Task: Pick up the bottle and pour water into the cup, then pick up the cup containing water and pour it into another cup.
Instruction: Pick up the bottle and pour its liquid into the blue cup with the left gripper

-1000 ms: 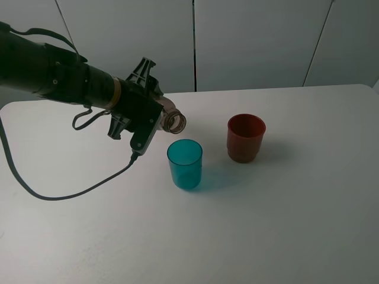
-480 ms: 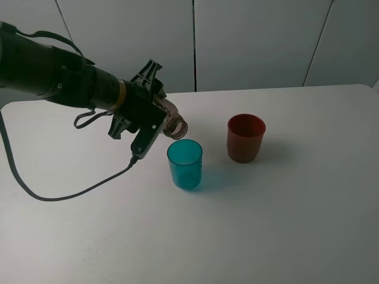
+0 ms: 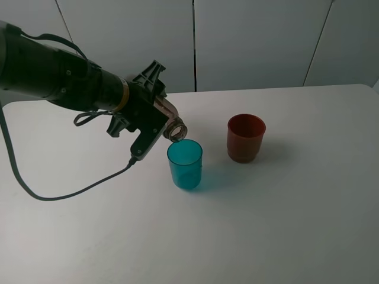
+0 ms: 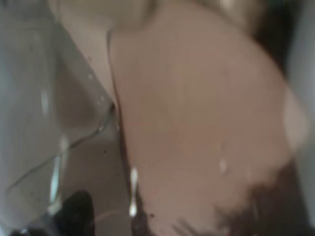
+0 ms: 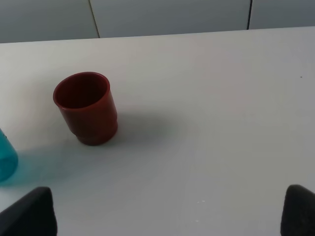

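Tilted bottle (image 3: 172,124) has dipped lower; its mouth hangs over the cup (image 3: 185,164).

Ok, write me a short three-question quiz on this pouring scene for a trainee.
1. Fill in: the red-brown cup stands ___ on the white table.
2. True or false: the left gripper holds the clear bottle upright.
3. The bottle's mouth hangs over: A the teal tumbler; B the red-brown cup; C bare table.

Key: 1 upright; 2 false, it is tilted; 3 A.
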Action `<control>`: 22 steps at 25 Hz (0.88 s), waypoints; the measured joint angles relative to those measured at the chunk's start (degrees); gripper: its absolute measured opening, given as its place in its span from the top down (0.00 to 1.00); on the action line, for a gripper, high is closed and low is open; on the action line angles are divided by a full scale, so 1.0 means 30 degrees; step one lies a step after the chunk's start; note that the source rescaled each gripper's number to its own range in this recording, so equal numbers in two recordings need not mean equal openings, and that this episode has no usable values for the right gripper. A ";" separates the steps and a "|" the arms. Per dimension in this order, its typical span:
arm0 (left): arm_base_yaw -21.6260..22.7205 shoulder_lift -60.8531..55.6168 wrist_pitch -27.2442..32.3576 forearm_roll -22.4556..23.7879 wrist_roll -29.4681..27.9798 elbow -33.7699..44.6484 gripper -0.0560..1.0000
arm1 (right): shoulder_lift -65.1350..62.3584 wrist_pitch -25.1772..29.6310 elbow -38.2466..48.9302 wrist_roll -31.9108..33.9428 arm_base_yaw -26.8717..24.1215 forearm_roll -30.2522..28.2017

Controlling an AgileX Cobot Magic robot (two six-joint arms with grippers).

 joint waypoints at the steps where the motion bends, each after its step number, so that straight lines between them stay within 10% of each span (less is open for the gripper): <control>1: -0.0033 0.0000 0.0188 0.0082 0.0000 0.0000 0.95 | 0.0000 0.0000 0.0000 0.0000 0.0000 0.0000; 22: -0.0464 0.0000 0.1452 0.0937 -0.0075 0.0000 0.95 | 0.0000 0.0000 0.0000 0.0000 0.0000 0.0000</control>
